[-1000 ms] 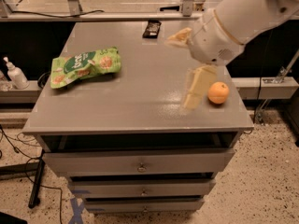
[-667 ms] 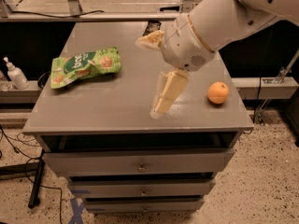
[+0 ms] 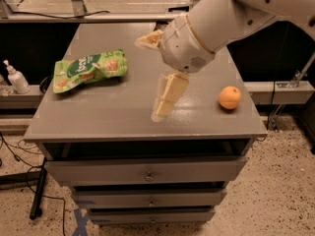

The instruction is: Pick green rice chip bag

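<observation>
**While the bag waits far left, the gripper crosses mid-table**

Since a second ago the arm has swung left across the table (image 3: 98, 114). The gripper (image 3: 148, 79) was then close by the orange (image 3: 230, 97); it now hangs above the middle of the table, well apart from the fruit. Its jaws stand wide, one finger pointing left, the other slanting down towards the near edge, with nothing between them. The bag (image 3: 91, 69) has not moved. It lies flat on the far left part of the table, logo up, left of the gripper with bare table top between the two. The orange sits near the right edge. A bottle (image 3: 15, 77) stands on a ledge left of the table, and drawers (image 3: 145, 173) fill the front below.
</observation>
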